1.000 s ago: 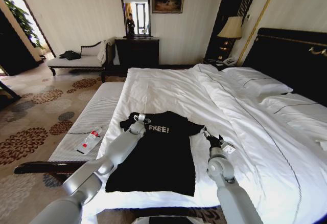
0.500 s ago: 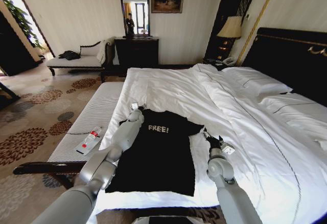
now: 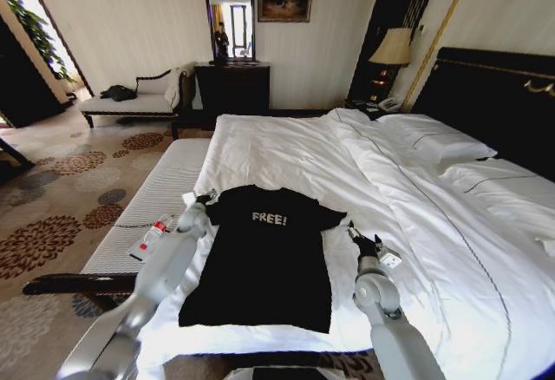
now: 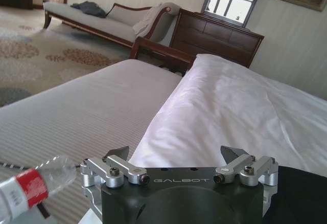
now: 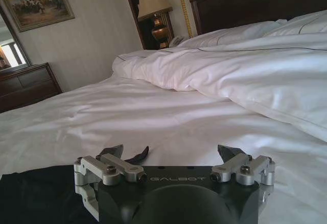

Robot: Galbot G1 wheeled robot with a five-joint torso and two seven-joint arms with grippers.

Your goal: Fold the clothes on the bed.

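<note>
Head view has the black T-shirt (image 3: 264, 254) lying flat on the white bed (image 3: 416, 215), near the foot end on the robot's left half of the mattress, chest up with the white "FREE!" lettering readable and both short sleeves spread out to the sides. Looks pretty smooth, not folded at all yet.

Left tool (image 3: 201, 199) sits just off the shirt's left sleeve, right at the edge of the mattress next to the striped worktop (image 3: 160, 198) that runs along the bed. From the left wrist view the left tool's fingers (image 4: 117, 154) are spread wide apart with nothing between them, so it's released. Right tool (image 3: 357, 239) is on the other side, just past the right sleeve, low over bare sheet. Its fingers (image 5: 231, 153) are spread too, nothing in the gap. In the right wrist view a dark bit of sleeve shows close to one fingertip; I think it's not touching, but the angle is hard to call.

Container-wise there's only a clear plastic bottle (image 3: 158, 228) with a red label lying on its side on the worktop, on top of a flat white item. Can't tell if there's anything inside it.

Rumpled duvet (image 3: 416, 180) and pillows (image 3: 434, 141) sit up by the dark headboard (image 3: 494, 94), well away from the shirt.
</note>
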